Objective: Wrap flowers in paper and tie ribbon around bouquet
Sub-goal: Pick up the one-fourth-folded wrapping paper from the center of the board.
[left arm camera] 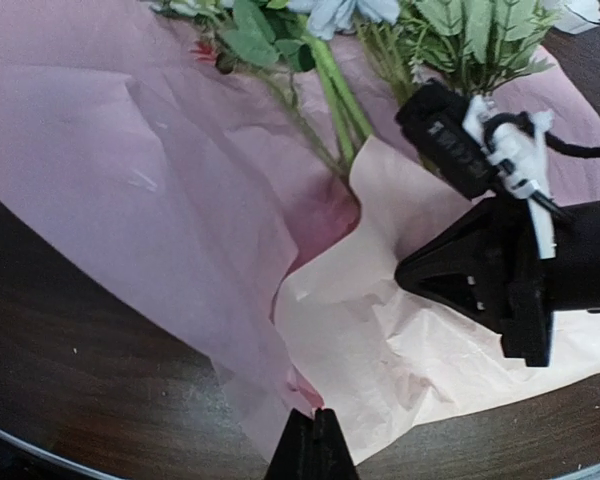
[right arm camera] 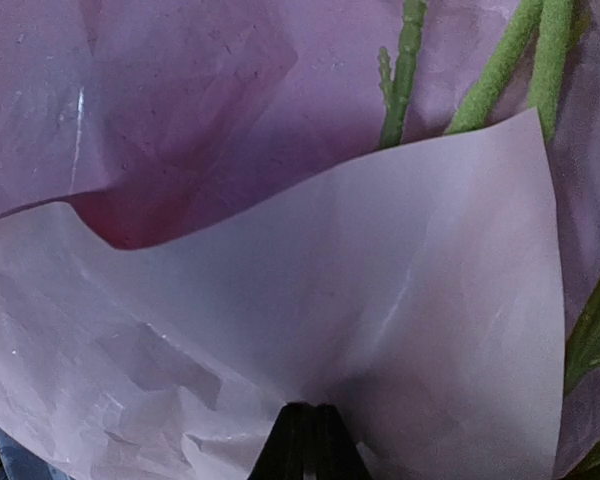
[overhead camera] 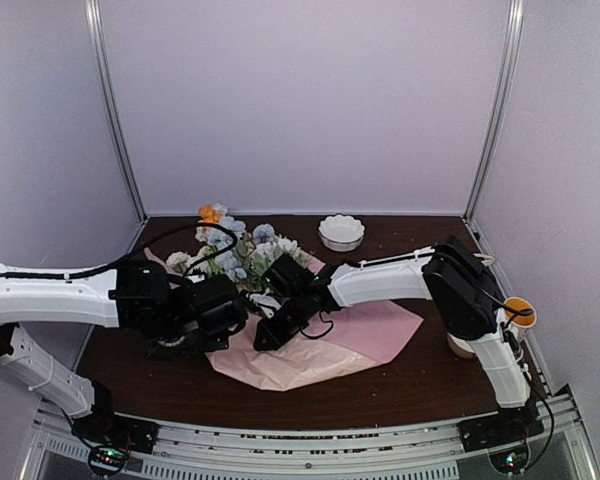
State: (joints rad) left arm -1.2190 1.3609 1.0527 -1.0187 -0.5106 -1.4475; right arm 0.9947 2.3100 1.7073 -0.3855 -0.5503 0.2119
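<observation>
Pinching the paper [overhead camera: 365,335] with both claws, I have my 2 arms meeting low over the middle of the table [overhead camera: 410,390]. My left gripper [left arm camera: 315,418] is closed tight. Its fingers press together into 1 dark point at the near edge of the pink sheet, where a long fold runs straight down into the tips. My right gripper [right arm camera: 305,412] is closed too, with creases in the sheet fanning out from its tips. From my left wrist it shows as a black wedge nosed against a pale flap that curls up and over the stems [left arm camera: 332,100]. The 2 claws sit near each other but apart, the left one to the left of the right. The flowers [overhead camera: 238,250] lie on the far part of the paper, with blue, white and orange blooms pointing away from my bases and green stems running back toward me under the raised flap. The sheet is spread and crumpled, not yet closed around the bunch. A white scalloped bowl [overhead camera: 341,232] stands on the table just beyond the paper.
</observation>
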